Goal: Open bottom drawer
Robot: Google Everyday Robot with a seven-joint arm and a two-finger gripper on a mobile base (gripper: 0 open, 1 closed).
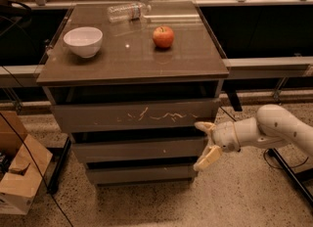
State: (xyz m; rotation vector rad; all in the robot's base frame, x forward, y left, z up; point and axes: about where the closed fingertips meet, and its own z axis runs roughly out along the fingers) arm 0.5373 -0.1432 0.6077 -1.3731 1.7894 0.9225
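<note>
The bottom drawer (pixel 139 173) is the slim grey-brown front lowest on the cabinet, closed and flush. Above it are the middle front (pixel 137 149) and the taller top front with white scratch marks (pixel 137 116). My gripper (pixel 206 143) comes in from the right on a white arm (pixel 274 130). It is open, with one finger (pixel 204 126) at the right end of the gap under the scratched front and the other finger (pixel 207 158) at the right end of the gap above the bottom drawer. It holds nothing.
On the cabinet top stand a white bowl (pixel 83 41), a red apple (pixel 163 36) and a lying plastic bottle (pixel 128 11). A cardboard box (pixel 19 172) sits on the floor at the left. Cables and a dark stand leg (pixel 288 170) lie at the right.
</note>
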